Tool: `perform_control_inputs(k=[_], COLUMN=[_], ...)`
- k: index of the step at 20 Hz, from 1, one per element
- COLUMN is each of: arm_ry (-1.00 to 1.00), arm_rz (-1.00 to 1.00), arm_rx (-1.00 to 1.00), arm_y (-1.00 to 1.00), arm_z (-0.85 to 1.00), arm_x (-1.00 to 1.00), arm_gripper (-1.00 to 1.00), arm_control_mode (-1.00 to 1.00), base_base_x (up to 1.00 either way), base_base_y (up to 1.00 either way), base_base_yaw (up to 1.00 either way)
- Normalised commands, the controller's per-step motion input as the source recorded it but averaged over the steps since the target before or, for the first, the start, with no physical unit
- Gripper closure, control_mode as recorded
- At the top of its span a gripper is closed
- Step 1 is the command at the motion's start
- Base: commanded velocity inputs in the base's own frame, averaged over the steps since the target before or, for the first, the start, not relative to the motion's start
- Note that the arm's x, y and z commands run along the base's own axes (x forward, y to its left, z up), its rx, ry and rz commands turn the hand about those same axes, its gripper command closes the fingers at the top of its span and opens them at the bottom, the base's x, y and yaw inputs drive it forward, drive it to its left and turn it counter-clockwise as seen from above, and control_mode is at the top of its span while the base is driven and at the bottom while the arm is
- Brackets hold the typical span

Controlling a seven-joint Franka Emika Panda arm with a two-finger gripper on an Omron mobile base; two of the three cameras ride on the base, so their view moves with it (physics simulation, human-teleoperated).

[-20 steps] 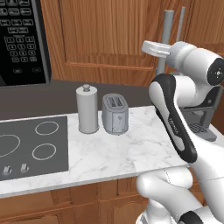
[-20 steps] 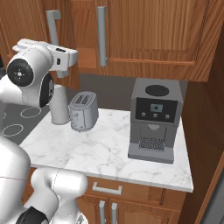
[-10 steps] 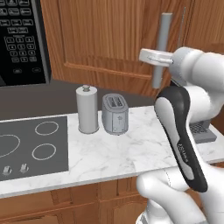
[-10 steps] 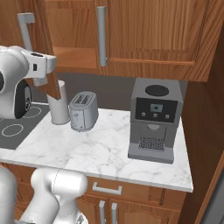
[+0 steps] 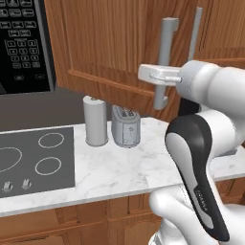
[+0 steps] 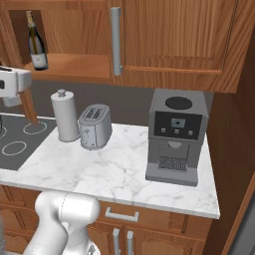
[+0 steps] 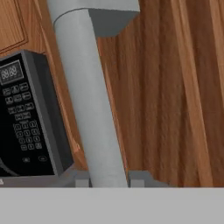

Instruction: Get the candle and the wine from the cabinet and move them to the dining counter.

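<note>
My gripper (image 7: 108,179) is shut on the long grey bar handle (image 7: 92,109) of the brown cabinet door (image 5: 110,43), one fingertip on each side of the bar. In the left base view the gripper (image 5: 161,77) grips the handle (image 5: 167,48) low down, with the door swung out over the worktop. Inside the open cabinet (image 6: 74,67) the dark wine (image 6: 37,45) bottle stands upright at the shelf's left end. The gripper (image 6: 11,85) sits at the left edge of the right base view. The candle is hidden. The dining counter is out of view.
A tall grey canister (image 6: 65,115) and a toaster (image 6: 94,126) stand on the marble worktop (image 6: 124,169), with a coffee machine (image 6: 177,134) to the right. The cooktop (image 5: 33,158) and a black microwave (image 5: 21,43) lie left. The neighbouring door (image 6: 169,35) is closed.
The gripper has pulled the handle leftward and the cabinet door has swung partly open. The wine bottle inside has come into sight. The base has not moved.
</note>
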Motion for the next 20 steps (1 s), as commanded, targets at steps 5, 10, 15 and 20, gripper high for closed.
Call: perform_control_inputs(k=[5,10,15,20], arm_ry=[0.05,0.07,0.13,0.13], arm_rz=[0.08,0.08,0.10,0.09], arm_rx=[0.00,0.00,0.00,0.00], arm_y=[0.48,0.45,0.47,0.44], arm_z=[-0.06,-0.09,-0.16,-0.15], arm_x=[-0.57,-0.47,-0.35,-0.32], arm_gripper=[1.00,1.00,1.00,1.00], arm_control_mode=[-1.00,-1.00,-1.00,-1.00], base_base_x=[0.00,0.00,0.00,0.00], base_base_y=[0.00,0.00,0.00,0.00], base_base_yaw=[0.00,0.00,0.00,0.00])
